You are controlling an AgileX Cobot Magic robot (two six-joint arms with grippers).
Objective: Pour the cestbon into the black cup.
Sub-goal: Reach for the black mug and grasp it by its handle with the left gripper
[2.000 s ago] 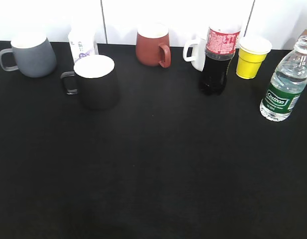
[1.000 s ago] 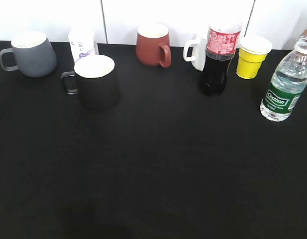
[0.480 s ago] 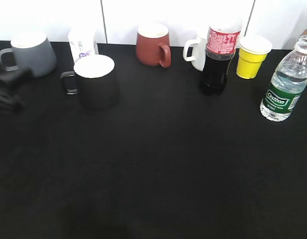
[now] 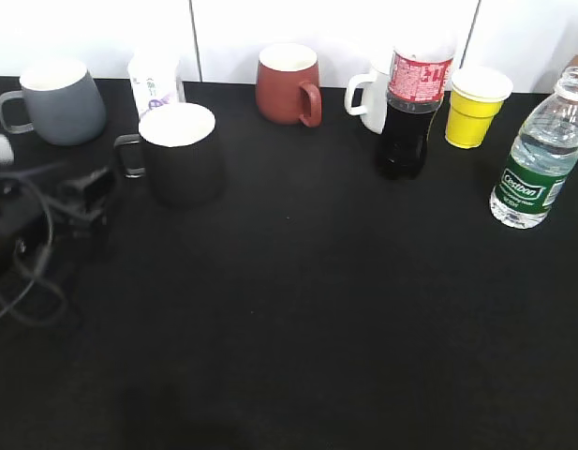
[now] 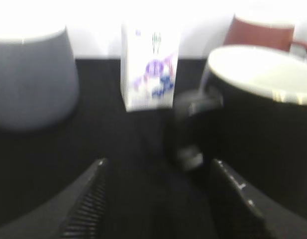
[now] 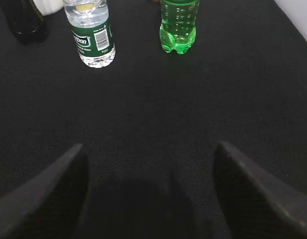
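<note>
1. Exterior view. Landmark: the black cup (image 4: 181,155), upright on the black table (image 4: 298,309), white interior showing no liquid. Far to its right, at the table's right edge, the cestbon (image 4: 537,155) stands upright, untouched. Between them: a reddish-brown mug (image 4: 289,84) behind, a cola bottle (image 4: 410,108) and a yellow cup (image 4: 476,105) further right. A grey mug (image 4: 56,101) sits left of the cup. The left gripper (image 4: 87,202) is just left of the cup's handle, not touching. Judgement: nothing poured; grasping, carrying and tipping all remain.

2. Left wrist view. The left gripper (image 5: 158,199) has its jaws spread wide and empty, the black cup (image 5: 257,124) ahead to the right; a white carton (image 5: 148,64) behind it.

3. Right wrist view. The right gripper (image 6: 148,194) has its jaws wide apart and holds nothing. The cestbon (image 6: 92,34) stands well ahead, a green bottle (image 6: 179,25) right of it.
</note>
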